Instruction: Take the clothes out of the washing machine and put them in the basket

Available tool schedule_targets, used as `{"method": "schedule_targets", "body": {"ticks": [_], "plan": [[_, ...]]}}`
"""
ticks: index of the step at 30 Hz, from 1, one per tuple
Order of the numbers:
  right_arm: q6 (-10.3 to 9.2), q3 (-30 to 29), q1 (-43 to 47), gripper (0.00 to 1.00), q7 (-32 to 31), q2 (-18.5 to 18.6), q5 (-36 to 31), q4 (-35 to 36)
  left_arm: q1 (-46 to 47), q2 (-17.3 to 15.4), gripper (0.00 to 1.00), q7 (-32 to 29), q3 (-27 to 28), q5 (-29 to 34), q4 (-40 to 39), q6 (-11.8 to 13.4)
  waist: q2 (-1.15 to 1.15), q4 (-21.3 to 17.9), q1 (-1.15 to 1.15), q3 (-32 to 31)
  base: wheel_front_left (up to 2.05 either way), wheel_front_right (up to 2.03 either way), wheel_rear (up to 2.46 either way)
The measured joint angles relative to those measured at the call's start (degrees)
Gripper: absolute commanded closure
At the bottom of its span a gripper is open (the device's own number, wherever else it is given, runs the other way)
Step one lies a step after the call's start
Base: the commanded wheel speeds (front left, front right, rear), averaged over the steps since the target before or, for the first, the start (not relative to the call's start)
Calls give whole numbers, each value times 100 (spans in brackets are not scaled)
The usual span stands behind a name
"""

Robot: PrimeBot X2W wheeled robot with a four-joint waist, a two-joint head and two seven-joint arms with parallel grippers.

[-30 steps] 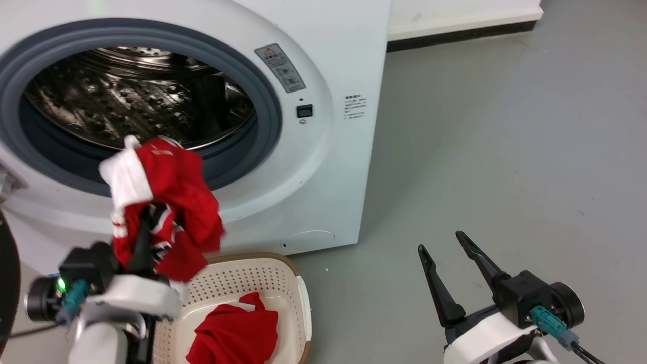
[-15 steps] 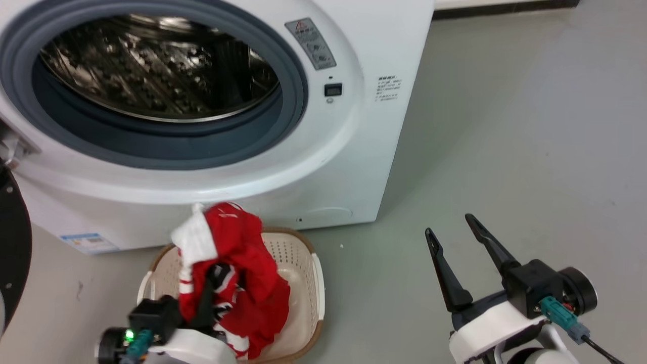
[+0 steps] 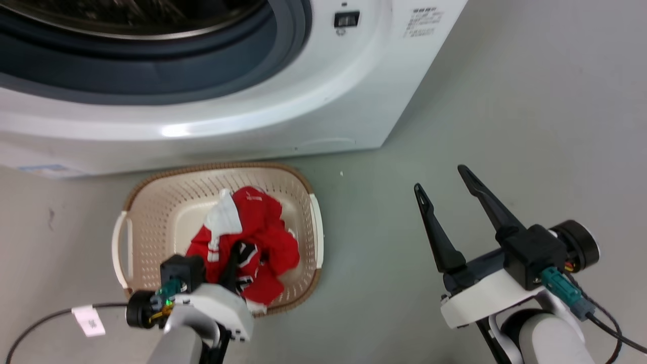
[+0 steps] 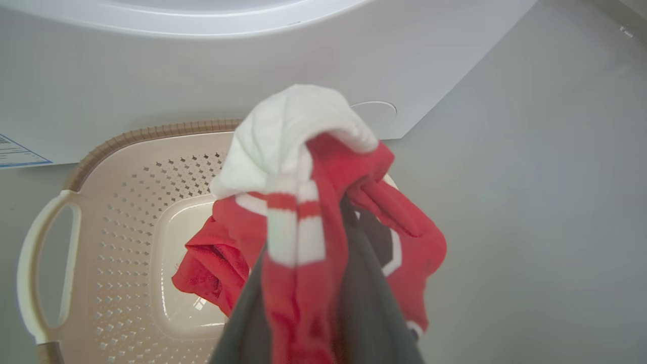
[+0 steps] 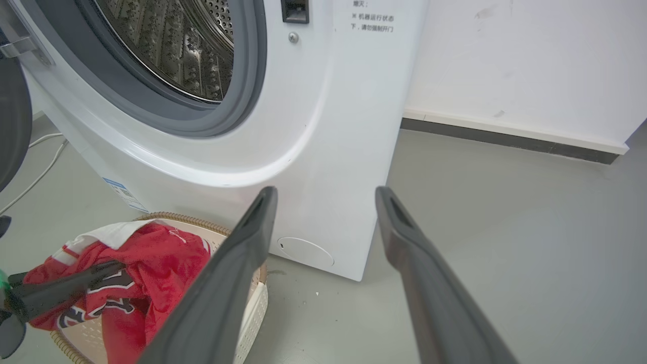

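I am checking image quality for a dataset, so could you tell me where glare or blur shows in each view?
Head view: a glare streak on the washer front, washer label, left gripper and garment slightly blurred. Left wrist view: left fingers and the garment go soft near the lens; basket sharp. Right wrist view: right fingers blur toward the bottom edge; drum glints.

Laundry rm: washer, grey floor

Red clothes bunched over basket before open washing machine.
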State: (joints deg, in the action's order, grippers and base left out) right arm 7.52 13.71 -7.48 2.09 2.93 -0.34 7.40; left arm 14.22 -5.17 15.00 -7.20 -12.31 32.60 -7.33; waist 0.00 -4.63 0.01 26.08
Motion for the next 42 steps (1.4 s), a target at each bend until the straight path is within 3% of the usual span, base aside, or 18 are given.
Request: {"method": "schedule_targets", "body": {"ticks": [15, 27, 28, 29, 30, 42], "plan": [[-1, 222, -605, 0, 154, 1, -143, 197, 1904, -357, 100, 7, -250, -99, 1722, -10, 0, -263, 0, 1758, 0, 0, 0], [-1, 308, -656, 0, 266, 2, -78, 153, 2399, -488, 100, 7, 79, -402, 2940, -16, 0, -611, 0, 2182, 0, 0, 0], [-1, 303, -653, 0, 267, 2, -78, 142, 2412, -485, 82, 7, 78, -409, 2995, -16, 0, -611, 0, 2170, 0, 0, 0], [0, 300, -644, 0, 267, 2, -79, 119, 2427, -469, 44, 7, 81, -419, 3047, -16, 0, -608, 0, 2148, 0, 0, 0], [-1, 296, -644, 0, 267, 1, -79, 87, 2448, -453, 0, 7, 78, -437, 3094, -16, 0, -602, 0, 2116, 0, 0, 0], [0, 267, -416, 0, 320, 0, -15, -438, 1643, -358, 0, 7, 119, -517, 2995, -16, 0, -484, -1, 872, 0, 0, 0]]}}
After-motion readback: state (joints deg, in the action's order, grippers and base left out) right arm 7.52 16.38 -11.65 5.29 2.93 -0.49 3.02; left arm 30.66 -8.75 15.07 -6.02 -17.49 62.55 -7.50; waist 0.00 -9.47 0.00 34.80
